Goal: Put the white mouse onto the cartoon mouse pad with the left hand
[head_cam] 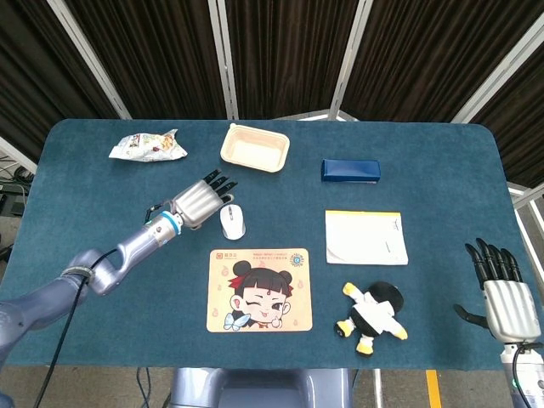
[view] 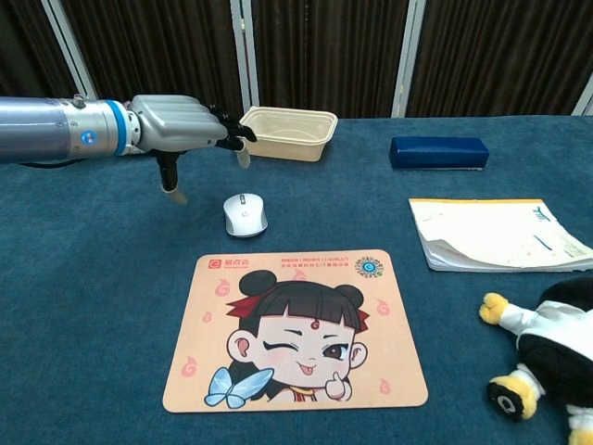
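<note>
The white mouse (head_cam: pixel 232 221) (view: pixel 246 214) lies on the blue table just beyond the top left corner of the cartoon mouse pad (head_cam: pixel 259 290) (view: pixel 295 329). My left hand (head_cam: pixel 200 201) (view: pixel 181 133) hovers open just left of and above the mouse, fingers spread toward it, not touching. Its thumb hangs down on the left side of the mouse. My right hand (head_cam: pixel 502 293) hovers open near the table's front right edge, empty, and shows only in the head view.
A beige food tray (head_cam: pixel 255 147) (view: pixel 284 133) stands behind the mouse. A snack bag (head_cam: pixel 148 146) lies at the back left. A dark blue box (head_cam: pixel 350 170) (view: pixel 438 152), a white notebook (head_cam: pixel 365 236) (view: pixel 496 232) and a plush toy (head_cam: pixel 372 316) (view: pixel 542 357) fill the right half.
</note>
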`<state>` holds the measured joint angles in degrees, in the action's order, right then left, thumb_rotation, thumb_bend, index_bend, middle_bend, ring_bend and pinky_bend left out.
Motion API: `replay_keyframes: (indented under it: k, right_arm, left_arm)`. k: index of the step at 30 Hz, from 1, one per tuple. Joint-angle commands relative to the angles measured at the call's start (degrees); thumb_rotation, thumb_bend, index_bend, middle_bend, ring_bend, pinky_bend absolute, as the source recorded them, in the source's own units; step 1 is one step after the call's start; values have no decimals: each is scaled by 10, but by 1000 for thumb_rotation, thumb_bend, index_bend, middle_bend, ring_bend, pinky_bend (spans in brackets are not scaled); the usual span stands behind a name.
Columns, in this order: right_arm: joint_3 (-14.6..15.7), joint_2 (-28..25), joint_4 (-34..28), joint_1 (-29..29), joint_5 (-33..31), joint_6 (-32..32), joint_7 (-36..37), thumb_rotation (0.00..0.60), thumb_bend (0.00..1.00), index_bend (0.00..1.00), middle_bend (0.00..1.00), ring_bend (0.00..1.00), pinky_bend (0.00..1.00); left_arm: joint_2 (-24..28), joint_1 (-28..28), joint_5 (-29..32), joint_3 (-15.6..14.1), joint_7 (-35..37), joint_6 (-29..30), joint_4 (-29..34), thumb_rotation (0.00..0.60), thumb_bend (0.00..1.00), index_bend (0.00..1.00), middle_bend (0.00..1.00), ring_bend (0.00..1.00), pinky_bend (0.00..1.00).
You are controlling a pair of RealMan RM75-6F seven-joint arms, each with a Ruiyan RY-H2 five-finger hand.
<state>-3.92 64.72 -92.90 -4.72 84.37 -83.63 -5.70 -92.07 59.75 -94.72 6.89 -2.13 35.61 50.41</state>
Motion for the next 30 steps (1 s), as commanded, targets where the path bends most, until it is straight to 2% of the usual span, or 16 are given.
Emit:
replay_keyframes:
  k: [1, 8, 14, 26, 30]
  right_arm:
    - [-1, 0, -1, -1, -2, 2, -1, 600, 96, 32, 0, 0, 0]
    - [-3, -1, -4, -4, -7, 8, -5, 600, 96, 32, 0, 0, 0]
    - [-3, -2, -6, -6, -10, 12, -5, 600, 97, 32, 0, 0, 0]
    - [-3, -4, -7, -8, -11, 16, -4, 600, 96, 31, 0, 0, 0]
    - [-3, -4, -8, -8, -12, 15, -4, 600, 97, 32, 0, 0, 0]
  left_arm:
    - [-23, 25, 3, -7, 25, -10, -27, 600, 115, 200, 0, 0, 0]
    - [-42, 55, -10, -28, 42, -18, -46, 600, 116, 213, 0, 0, 0]
    - [-64, 73, -6, -43, 50, -39, -73, 600, 117, 297, 0, 0, 0]
    - [-95, 83, 0, -59, 58, -40, -112, 600, 116, 305, 0, 0, 0]
    - [-99, 85, 3, -66, 59, -43, -118, 600, 131, 370, 0, 0, 0]
